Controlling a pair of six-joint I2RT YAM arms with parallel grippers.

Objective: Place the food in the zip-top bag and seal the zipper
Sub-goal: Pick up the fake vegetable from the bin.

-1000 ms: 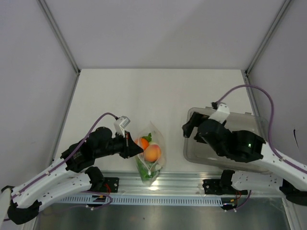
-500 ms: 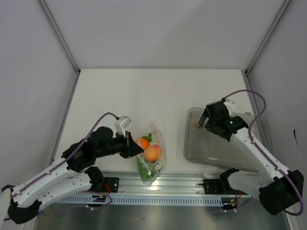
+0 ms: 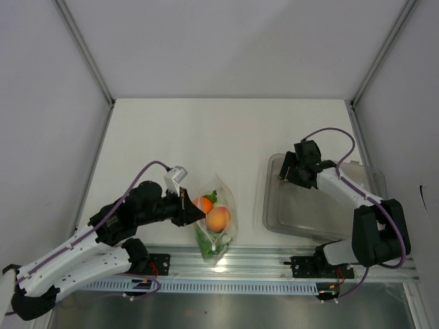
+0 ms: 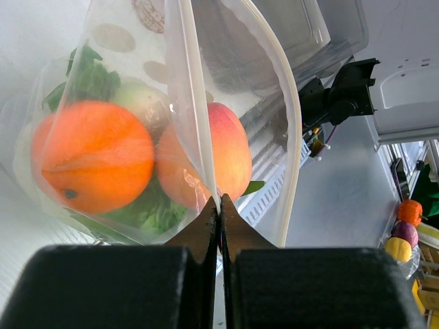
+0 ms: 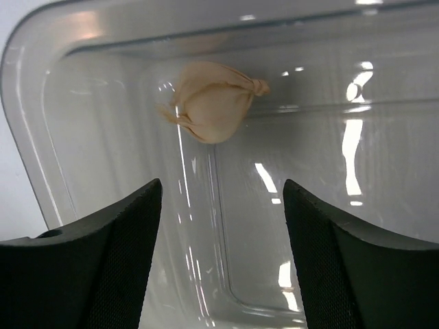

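right hand (image 5: 221, 188) faces pale food (image 5: 211, 110), seen wrist-view only.

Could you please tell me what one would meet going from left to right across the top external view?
Left gripper, zip-top bag, right gripper; the tray overlaps the right gripper, so I leave it out.

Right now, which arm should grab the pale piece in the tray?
Right. The right pincer, open, faces the pale piece in the tray; the left pincer is shut on the bag.
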